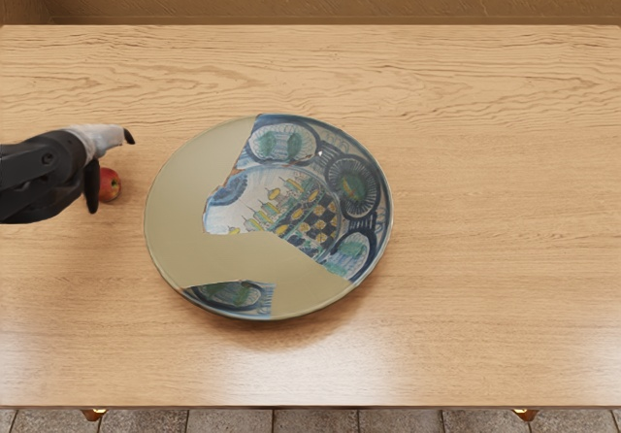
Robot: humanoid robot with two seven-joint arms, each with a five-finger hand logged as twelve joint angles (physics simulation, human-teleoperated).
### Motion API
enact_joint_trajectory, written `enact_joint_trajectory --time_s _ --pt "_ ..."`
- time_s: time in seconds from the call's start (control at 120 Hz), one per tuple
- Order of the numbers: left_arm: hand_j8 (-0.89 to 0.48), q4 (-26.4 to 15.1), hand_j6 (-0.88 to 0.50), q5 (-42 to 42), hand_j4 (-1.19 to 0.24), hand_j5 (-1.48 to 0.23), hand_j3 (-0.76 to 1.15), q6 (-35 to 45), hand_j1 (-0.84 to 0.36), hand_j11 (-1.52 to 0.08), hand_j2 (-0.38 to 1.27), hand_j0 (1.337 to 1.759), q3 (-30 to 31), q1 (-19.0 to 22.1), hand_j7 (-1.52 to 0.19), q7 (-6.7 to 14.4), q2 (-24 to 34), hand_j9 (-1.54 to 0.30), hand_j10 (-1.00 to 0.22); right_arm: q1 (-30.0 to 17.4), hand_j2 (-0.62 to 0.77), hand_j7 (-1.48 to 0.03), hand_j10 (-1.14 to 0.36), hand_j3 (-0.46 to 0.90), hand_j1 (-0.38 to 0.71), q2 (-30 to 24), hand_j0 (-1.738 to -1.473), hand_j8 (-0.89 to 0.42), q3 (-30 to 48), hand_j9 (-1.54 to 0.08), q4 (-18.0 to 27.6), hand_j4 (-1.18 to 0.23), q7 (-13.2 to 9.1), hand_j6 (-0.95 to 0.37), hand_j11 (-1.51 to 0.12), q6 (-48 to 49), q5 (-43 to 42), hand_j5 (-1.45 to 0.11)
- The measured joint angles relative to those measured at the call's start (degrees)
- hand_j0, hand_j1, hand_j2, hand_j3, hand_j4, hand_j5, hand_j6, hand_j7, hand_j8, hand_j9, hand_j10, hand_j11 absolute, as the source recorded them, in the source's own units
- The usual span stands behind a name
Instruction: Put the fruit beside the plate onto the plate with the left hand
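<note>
A small red fruit (110,183) lies on the table just left of a large round plate (184,219) painted beige with blue, green and yellow patterns. My left hand (95,161) comes in from the left edge and hovers right over the fruit, covering its left part. One finger points right above the fruit and a dark-tipped finger hangs down in front of it. The fingers look spread and hold nothing. The right arm does not show.
The wooden table (485,161) stretches wide around the plate. Its front edge runs along the bottom of the view, with tiled floor below, and a wall rises behind the far edge.
</note>
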Motion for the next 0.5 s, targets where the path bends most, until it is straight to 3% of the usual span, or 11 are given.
enact_joint_trajectory --time_s 0.5 --pt "-0.3 -1.0 -0.3 0.4 -0.3 -0.38 0.0 3.5 0.0 -0.38 0.06 1.658 2.3 0.6 -0.38 0.0 0.5 -0.38 -0.3 0.0 0.0 -0.02 -0.01 0.0 -0.33 0.0 -1.658 -0.01 0.1 -0.02 0.1 -0.01 0.0 -0.01 -0.02 0.0 0.0 -0.02"
